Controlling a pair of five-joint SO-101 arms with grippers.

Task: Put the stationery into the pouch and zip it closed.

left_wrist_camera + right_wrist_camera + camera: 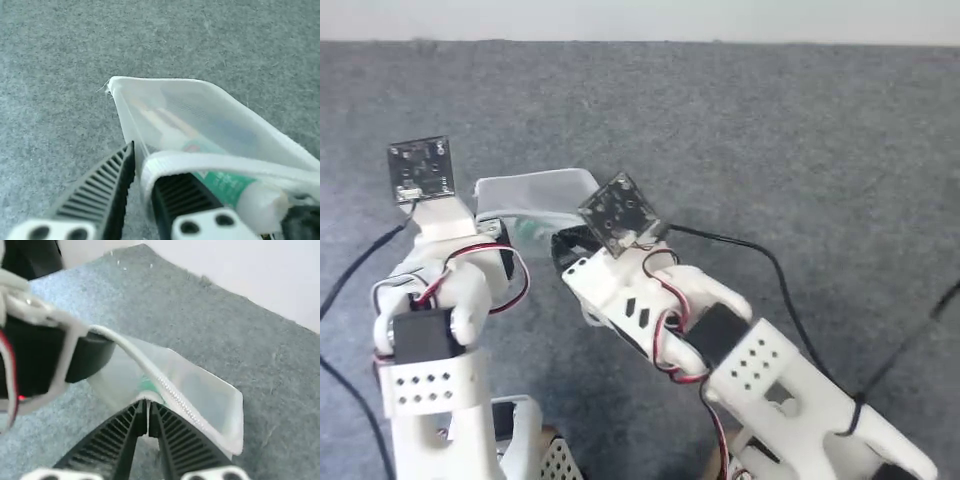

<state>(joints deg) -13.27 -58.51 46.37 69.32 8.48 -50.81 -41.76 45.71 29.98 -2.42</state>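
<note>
Pouch: the translucent white pouch [535,192] hangs between the two claws, left of the middle of the bench [770,130] and well short of its far edge. Whether its underside touches the bench I cannot tell.
Pouch mouth: the white rim band [210,162] curls apart near the left claw, so that end is not zipped.
Zip: a row of small white teeth [177,390] runs along the upper edge of the pouch [205,395].
Contents: a tube with a green label and white cap [225,182] lies inside, just at the mouth. Slimmer sticks [165,117] lie deeper in, too blurred through the fabric to name.
Left claw: the left claw [145,167] is clamped on the pouch [200,115], with one ribbed black finger [110,182] outside the wall and the other inside the mouth, under the rim band.
Right claw: the right claw [148,407] has its ribbed fingers pressed together, tips by the tube's white cap. Whether anything is pinched is too small to tell.
Bench surface: grey felt-like covering.
Cable: a black cable [770,265] trails off the right arm across the bench.
</note>
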